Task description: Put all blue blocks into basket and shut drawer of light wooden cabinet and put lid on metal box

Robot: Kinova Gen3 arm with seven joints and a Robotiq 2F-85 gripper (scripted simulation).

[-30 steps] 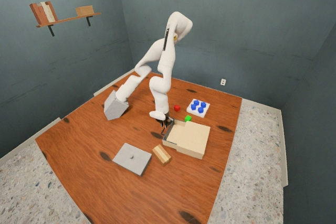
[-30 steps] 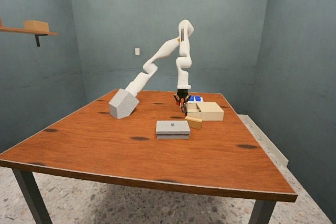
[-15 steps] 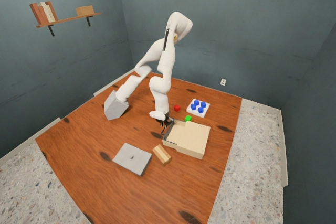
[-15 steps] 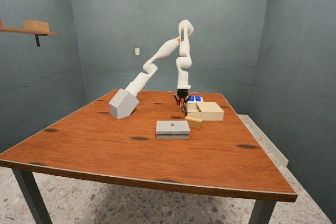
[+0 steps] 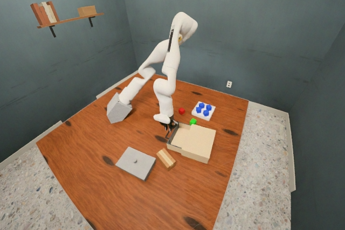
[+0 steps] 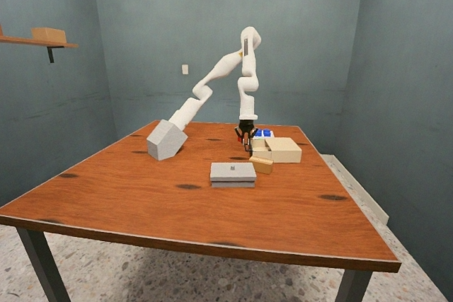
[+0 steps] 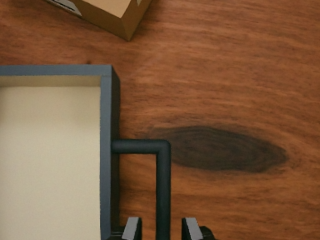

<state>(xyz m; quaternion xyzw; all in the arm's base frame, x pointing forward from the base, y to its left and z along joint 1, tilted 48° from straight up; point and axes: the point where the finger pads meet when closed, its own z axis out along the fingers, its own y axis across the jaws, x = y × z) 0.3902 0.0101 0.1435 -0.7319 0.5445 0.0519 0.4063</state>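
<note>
My gripper (image 5: 168,129) (image 6: 245,145) (image 7: 161,229) points down with its fingers part open, one on each side of the dark drawer handle (image 7: 163,190). Gaps show between handle and fingertips in the wrist view. The drawer (image 5: 181,135) (image 7: 50,165) of the light wooden cabinet (image 5: 200,141) (image 6: 285,151) stands pulled out; no block shows in its visible part. Several blue blocks (image 5: 206,112) (image 6: 266,132) sit in the white basket (image 5: 200,116) behind the cabinet. The metal box (image 6: 232,184) has its grey lid (image 5: 130,166) (image 6: 232,175) on top.
A striped wooden block (image 5: 166,158) (image 6: 261,165) (image 7: 117,17) lies between the metal box and the drawer. A red block (image 5: 181,110) lies behind the gripper. A green block (image 5: 193,122) lies between cabinet and basket. The robot's grey base (image 5: 118,110) (image 6: 166,141) stands at the left.
</note>
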